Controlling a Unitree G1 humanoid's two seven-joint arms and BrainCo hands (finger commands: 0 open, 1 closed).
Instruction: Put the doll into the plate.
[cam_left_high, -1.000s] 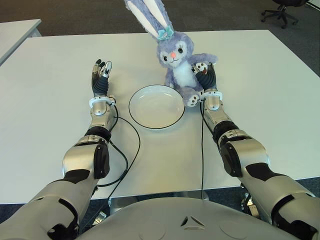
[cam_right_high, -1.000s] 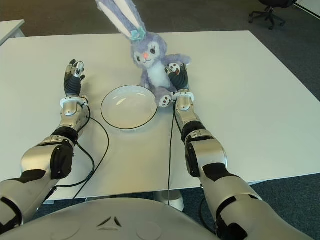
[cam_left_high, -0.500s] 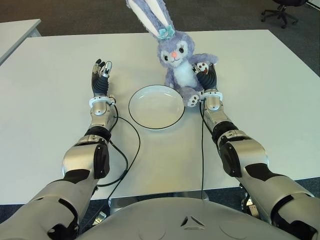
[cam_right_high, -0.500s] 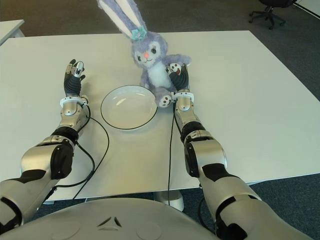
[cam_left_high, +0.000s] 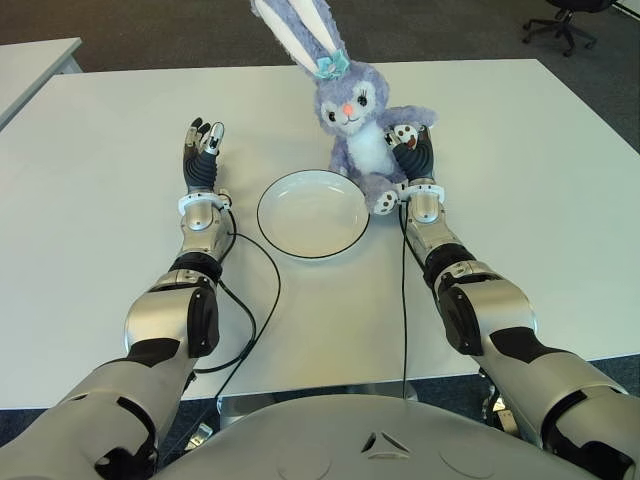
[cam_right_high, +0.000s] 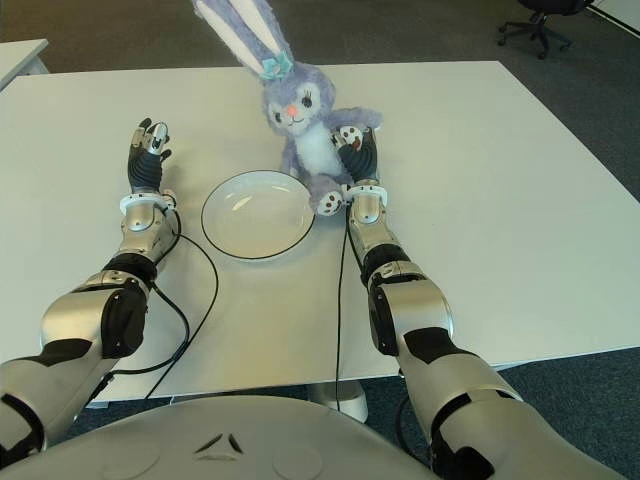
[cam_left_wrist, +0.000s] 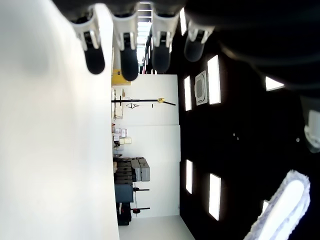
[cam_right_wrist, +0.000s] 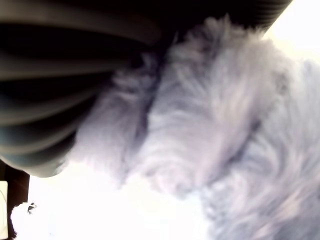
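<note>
A purple plush bunny doll (cam_left_high: 355, 125) with long ears sits upright on the white table, just behind the far right rim of the white plate (cam_left_high: 310, 215). One of its feet reaches the plate's edge. My right hand (cam_left_high: 412, 158) is at the doll's right side, fingers curled into its fur under the doll's paw. In the right wrist view the fur (cam_right_wrist: 200, 140) fills the frame, right against my fingers (cam_right_wrist: 45, 110). My left hand (cam_left_high: 203, 150) shows left of the plate, its fingers (cam_left_wrist: 127, 55) straight and holding nothing.
The white table (cam_left_high: 100, 200) stretches wide on both sides. Black cables (cam_left_high: 268, 290) run from both wrists back toward my body. A second table corner (cam_left_high: 30, 60) stands at the far left and an office chair (cam_left_high: 563, 20) at the far right, on dark floor.
The doll has rocked very slightly in my right hand. The plate and my left hand have stayed put.
</note>
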